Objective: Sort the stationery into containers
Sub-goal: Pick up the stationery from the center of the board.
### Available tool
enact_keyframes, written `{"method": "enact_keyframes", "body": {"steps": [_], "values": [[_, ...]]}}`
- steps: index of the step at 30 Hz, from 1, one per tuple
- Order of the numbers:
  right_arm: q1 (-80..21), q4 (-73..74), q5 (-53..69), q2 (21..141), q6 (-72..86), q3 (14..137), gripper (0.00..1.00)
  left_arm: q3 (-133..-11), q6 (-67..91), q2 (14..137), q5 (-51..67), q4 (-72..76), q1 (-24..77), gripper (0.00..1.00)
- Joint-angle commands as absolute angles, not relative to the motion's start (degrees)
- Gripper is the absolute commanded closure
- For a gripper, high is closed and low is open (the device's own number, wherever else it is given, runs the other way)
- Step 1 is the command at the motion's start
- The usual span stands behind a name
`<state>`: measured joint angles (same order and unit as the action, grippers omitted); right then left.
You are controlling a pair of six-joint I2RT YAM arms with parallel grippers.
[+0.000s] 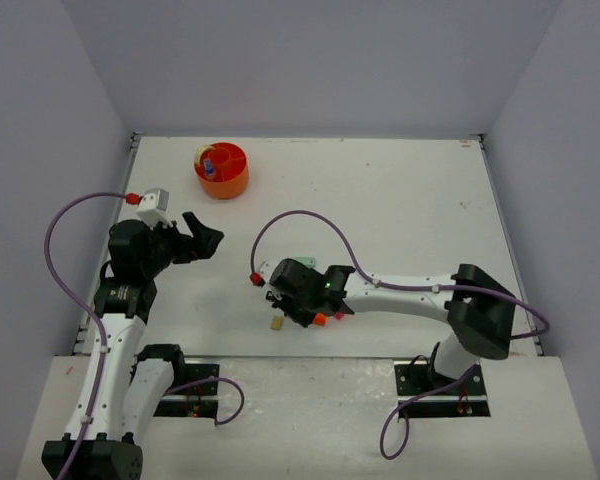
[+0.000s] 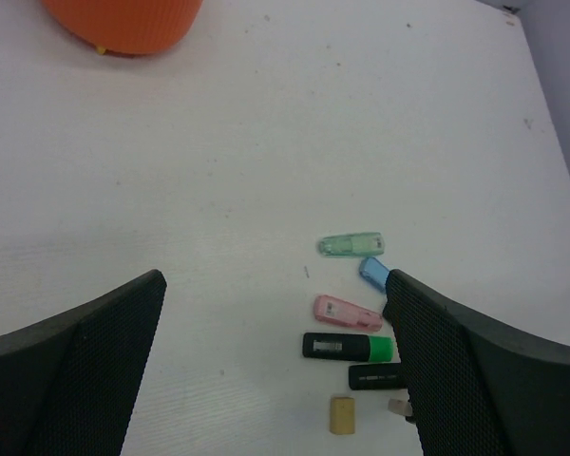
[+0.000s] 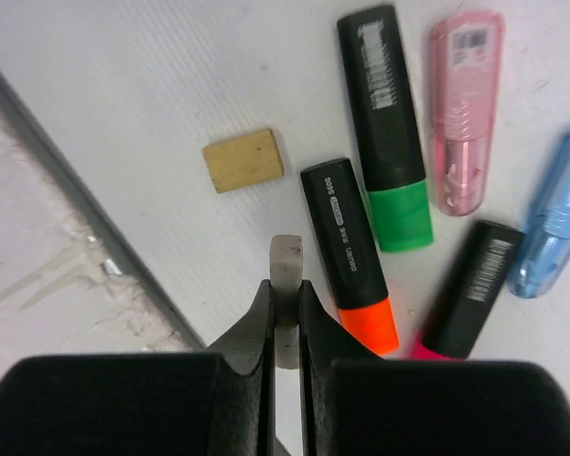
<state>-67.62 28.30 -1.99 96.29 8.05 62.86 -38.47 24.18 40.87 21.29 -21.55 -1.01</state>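
Note:
My right gripper is shut on a small pale grey-white eraser-like piece, held edge-on just above the table. Beside it lie a tan eraser, an orange-ended highlighter, a green-ended one, a pink-ended one, a pastel pink piece and a pastel blue piece. The left wrist view also shows a mint piece. The round orange organiser stands at the far left with a blue-capped bottle in it. My left gripper is open and empty, between the organiser and the pile.
The table's near edge, a metal strip, runs just on the near side of my right gripper. The right arm stretches across the near middle of the table. Grey walls close the table on three sides.

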Motion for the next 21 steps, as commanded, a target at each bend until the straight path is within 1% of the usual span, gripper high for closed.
{"method": "enact_keyframes", "body": {"steps": [1, 2, 4, 6, 7, 10, 12, 14, 18, 21], "values": [[-60.4, 16.2, 24.0, 77.3, 8.9, 57.6, 1.0, -33.8, 30.7, 39.2, 54.6, 0.1, -0.6, 0.0], [-59.0, 14.3, 29.2, 74.6, 9.6, 56.5, 1.0, -32.4, 34.4, 38.5, 58.3, 6.3, -0.5, 0.0], [-56.8, 10.1, 37.7, 69.5, 11.2, 54.7, 1.0, -29.7, 42.4, 37.5, 62.0, 18.0, 2.6, 0.0], [-56.3, 8.4, 42.6, 66.4, 12.3, 54.9, 1.0, -29.7, 45.5, 36.2, 59.6, 22.5, 6.6, 0.02], [-56.3, 8.1, 43.7, 65.6, 12.8, 55.6, 1.0, -30.6, 45.4, 35.9, 57.8, 22.4, 8.4, 0.03], [-56.2, 7.0, 45.1, 64.0, 13.8, 56.7, 1.0, -33.5, 43.9, 37.7, 53.9, 21.0, 16.2, 0.1], [-56.2, 6.1, 44.7, 63.3, 14.6, 57.0, 1.0, -35.8, 41.3, 39.5, 51.0, 18.3, 19.6, 0.22], [-56.2, 5.9, 43.9, 62.9, 15.0, 57.0, 1.0, -36.8, 40.0, 41.9, 49.5, 17.8, 23.7, 0.3], [-55.3, 5.4, 41.9, 61.3, 15.8, 56.1, 1.0, -36.7, 39.6, 44.3, 48.0, 20.6, 29.8, 0.38], [-52.9, 4.9, 40.5, 60.1, 17.7, 55.0, 1.0, -36.7, 39.4, 45.6, 49.3, 22.1, 32.9, 0.39]]}}
